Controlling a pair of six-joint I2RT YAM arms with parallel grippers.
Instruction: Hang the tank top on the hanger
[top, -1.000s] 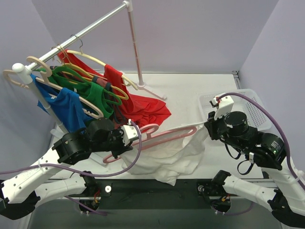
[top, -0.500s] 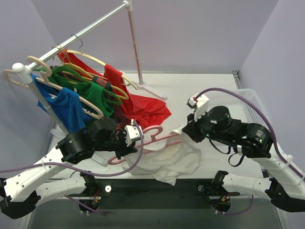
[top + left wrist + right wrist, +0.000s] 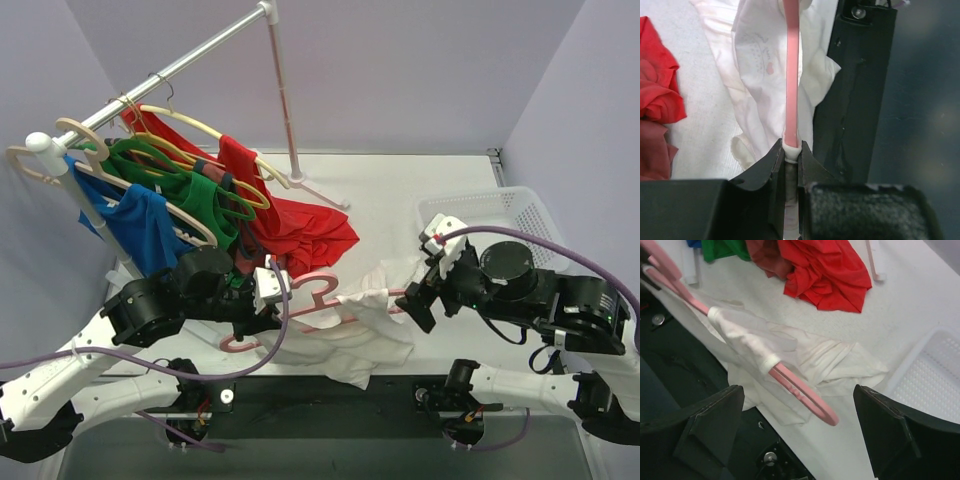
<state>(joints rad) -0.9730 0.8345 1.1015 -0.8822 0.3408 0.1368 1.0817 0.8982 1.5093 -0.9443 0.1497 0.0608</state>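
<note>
Red garment [image 3: 300,235] just behind hanger [image 3: 802,390] and tank top [image 3: 350,340]; basket [image 3: 520,212] rightward

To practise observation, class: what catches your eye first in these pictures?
A light pink plastic hanger, clamped in the left jaws, pokes through a strap of the wrinkled white tank top lying front-centre. Behind it, a bright red shirt droops from the crowded metal rail at back left.
</note>
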